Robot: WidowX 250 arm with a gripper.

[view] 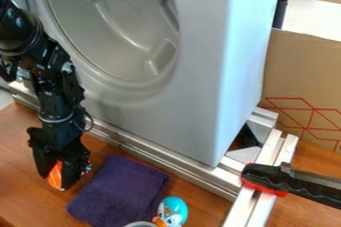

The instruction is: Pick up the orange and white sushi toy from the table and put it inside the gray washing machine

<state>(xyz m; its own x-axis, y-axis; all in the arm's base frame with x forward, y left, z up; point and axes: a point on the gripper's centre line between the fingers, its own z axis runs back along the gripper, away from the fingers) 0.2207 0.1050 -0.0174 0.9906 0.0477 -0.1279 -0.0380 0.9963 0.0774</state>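
Gripper (61,175) at left of camera view, pointing down over the wooden surface (20,154). Jaws narrow, closed about an orange object with a pale stripe (55,174). Object lies between the jaws, its lower end showing at their tips; contact with the surface cannot be told. Folded purple cloth (120,191): flat, just right of the jaws in view. Blue toy (175,208) with white face at the cloth's lower right, beside a round rim (140,223). Behind: grey appliance-like body (200,61) above metal rails (156,160); black-and-red clamp (266,177) across the rails at right.
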